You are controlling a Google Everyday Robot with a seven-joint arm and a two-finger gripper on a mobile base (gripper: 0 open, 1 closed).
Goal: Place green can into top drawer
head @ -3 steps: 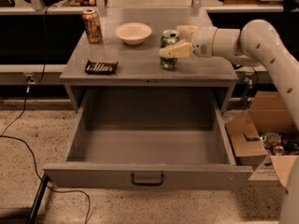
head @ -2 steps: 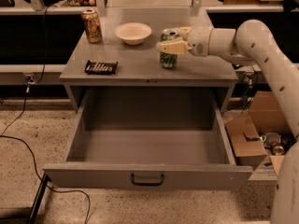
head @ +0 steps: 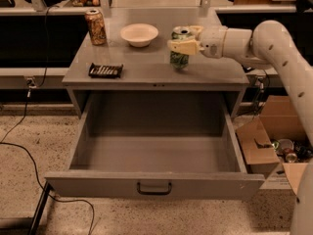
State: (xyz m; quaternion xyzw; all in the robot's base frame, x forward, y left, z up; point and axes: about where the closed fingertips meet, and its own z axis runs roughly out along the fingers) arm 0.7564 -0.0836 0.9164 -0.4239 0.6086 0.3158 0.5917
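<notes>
The green can point(head: 179, 58) is held just above the grey cabinet top point(head: 146, 72), right of centre. My gripper point(head: 187, 38) reaches in from the right at the can's upper half. One cream finger point(head: 183, 46) lies across its front and the other sits behind its rim, so the fingers are closed around the can. The can's base is lifted just off the cabinet top. The top drawer point(head: 98, 182) is pulled fully open below, toward the camera. It is wide, deep and grey, with a dark pull handle point(head: 154, 187), and nothing lies inside.
An orange-brown can point(head: 96, 27) stands at the back left of the cabinet top. A white bowl point(head: 139, 34) sits beside the green can, and a flat dark object point(head: 105, 71) lies front left. Open cardboard boxes point(head: 264, 141) stand on the floor at right. Cables point(head: 19, 146) lie at left.
My gripper has moved up slightly and its fingers have closed in on the can. The can has risen a little and the drawer stays where it was.
</notes>
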